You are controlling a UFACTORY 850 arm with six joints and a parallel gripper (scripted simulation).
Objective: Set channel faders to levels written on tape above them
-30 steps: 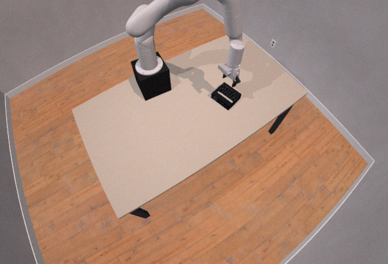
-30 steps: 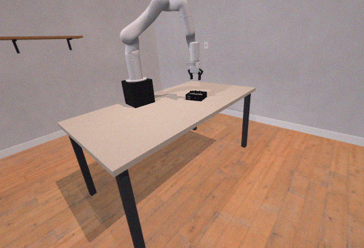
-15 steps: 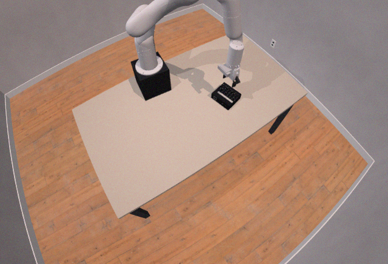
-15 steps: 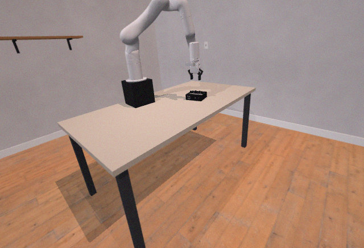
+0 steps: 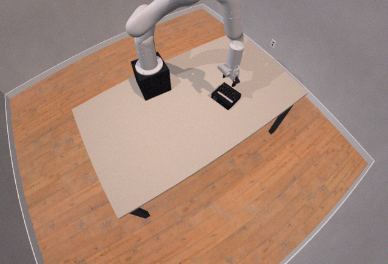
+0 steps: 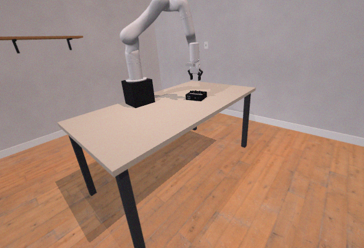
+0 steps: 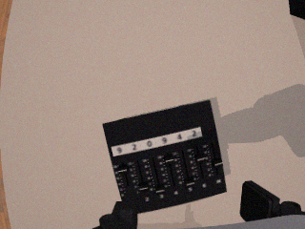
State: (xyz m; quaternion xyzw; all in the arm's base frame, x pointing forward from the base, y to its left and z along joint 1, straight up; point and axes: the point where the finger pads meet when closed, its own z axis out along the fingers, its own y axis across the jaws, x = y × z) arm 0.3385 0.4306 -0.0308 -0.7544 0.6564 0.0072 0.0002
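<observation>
The lighting desk [image 5: 226, 95] is a small black box on the beige table, also in the exterior view [image 6: 195, 95] and in the wrist view [image 7: 166, 156]. A white tape strip [image 7: 156, 141] with small digits runs above a row of several faders [image 7: 167, 175]; the digits read 9 2 0 9 4 2. The fader caps sit at different heights. My gripper [image 5: 231, 79] [image 6: 195, 75] hangs open and empty a short way above the desk's far edge. Its two dark fingers frame the desk's lower edge in the wrist view [image 7: 191, 213].
The arm's black base block [image 5: 151, 79] stands on the table left of the desk. The table's far right edge [image 5: 282, 67] lies beyond the desk. A wall shelf [image 6: 38, 37] hangs far to the left.
</observation>
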